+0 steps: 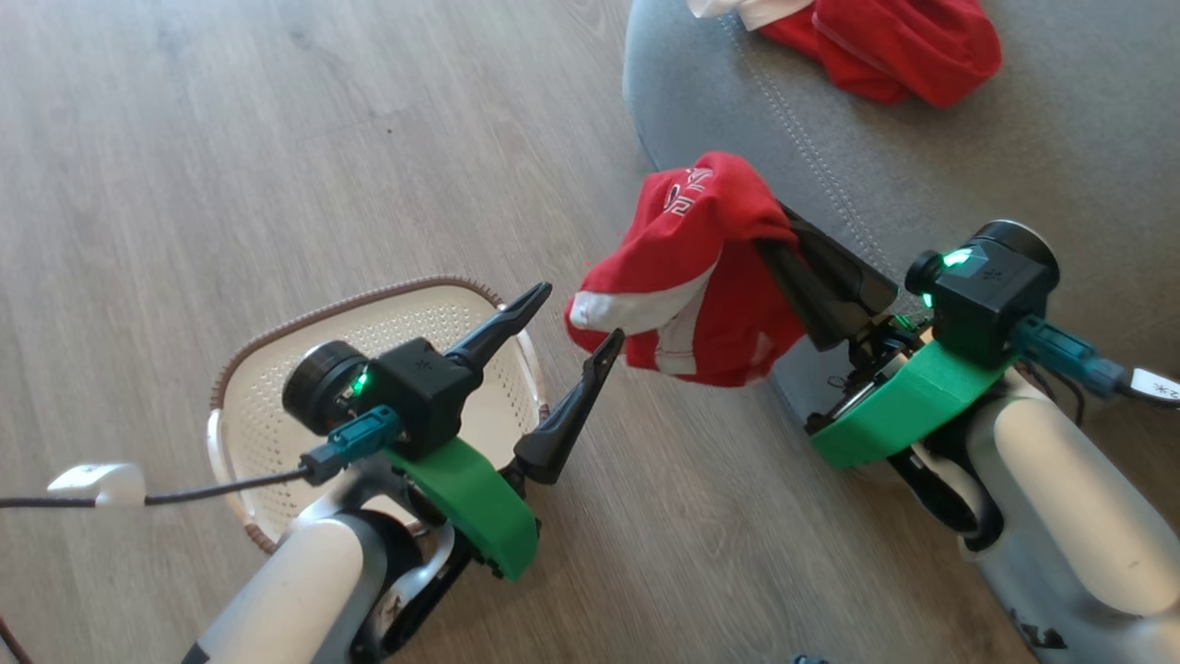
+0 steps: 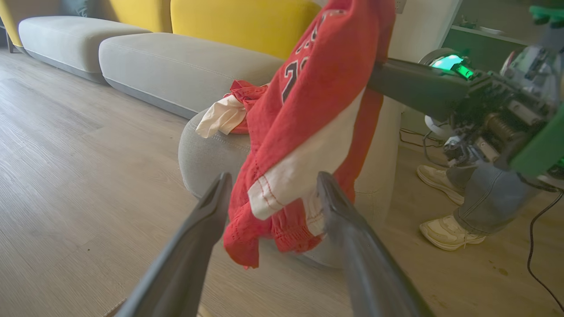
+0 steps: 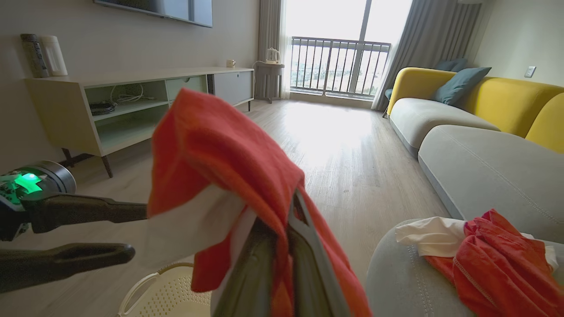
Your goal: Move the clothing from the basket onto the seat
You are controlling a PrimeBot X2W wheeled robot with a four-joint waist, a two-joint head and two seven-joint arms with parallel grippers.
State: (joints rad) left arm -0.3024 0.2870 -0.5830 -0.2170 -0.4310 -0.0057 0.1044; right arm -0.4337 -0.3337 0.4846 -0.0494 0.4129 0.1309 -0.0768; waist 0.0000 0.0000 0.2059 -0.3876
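A red jersey (image 1: 701, 267) with white trim hangs in the air between the basket and the seat, my right gripper (image 1: 784, 254) shut on its upper fold. In the right wrist view the cloth (image 3: 220, 154) drapes over the closed fingers (image 3: 304, 246). My left gripper (image 1: 579, 315) stands open just left of the jersey's lower hem, and the hem (image 2: 282, 185) hangs between its spread fingers (image 2: 207, 215) without being pinched. The cream basket (image 1: 277, 369) sits on the floor under my left arm. Another red and white garment (image 1: 885, 41) lies on the grey seat (image 1: 922, 157).
A person's feet in pale shoes (image 2: 445, 229) stand beside the seat, near a black cable (image 2: 537, 246) on the wooden floor. A long grey and yellow sofa (image 3: 476, 145) runs behind the seat. A low pale cabinet (image 3: 132, 101) lines the far wall.
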